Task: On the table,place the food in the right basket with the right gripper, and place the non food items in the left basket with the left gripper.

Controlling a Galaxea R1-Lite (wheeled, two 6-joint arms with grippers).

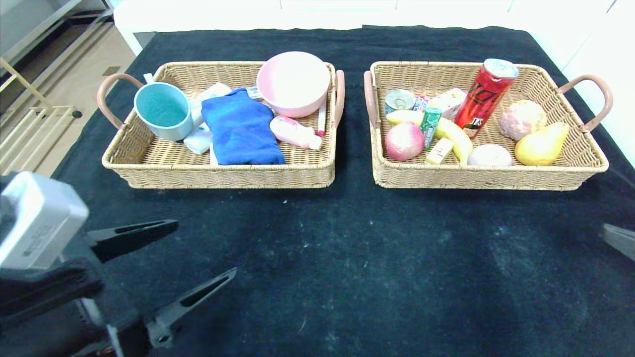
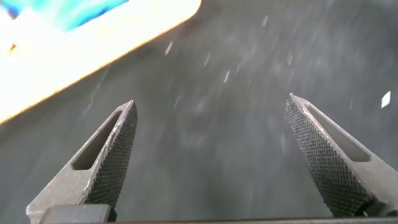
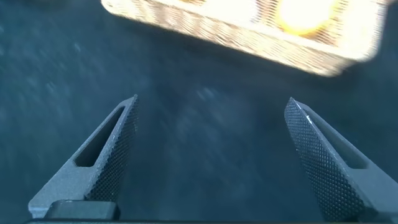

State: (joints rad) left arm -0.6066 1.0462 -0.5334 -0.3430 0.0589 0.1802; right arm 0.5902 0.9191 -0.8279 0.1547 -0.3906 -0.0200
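The left basket [image 1: 218, 176] holds the non food items: a teal cup [image 1: 162, 110], a blue cloth [image 1: 241, 128], a pink bowl [image 1: 292, 82] and a pink bottle [image 1: 293, 132]. In the right basket [image 1: 476, 178] lies the food: a red can [image 1: 483, 96], a banana [image 1: 454, 135], an apple [image 1: 404, 141] and a pear [image 1: 540, 145]. My left gripper [image 1: 204, 248] [image 2: 211, 99] hovers open and empty over the cloth at the near left. Only a finger of my right gripper [image 1: 617, 238] shows at the right edge; in its wrist view the right gripper [image 3: 213, 98] is open and empty.
A black tablecloth [image 1: 347, 258] covers the table between me and the two baskets. A pale floor and a metal rack [image 1: 30, 114] lie beyond the table's left edge. The right basket's near wall [image 3: 249, 37] shows ahead of the right gripper.
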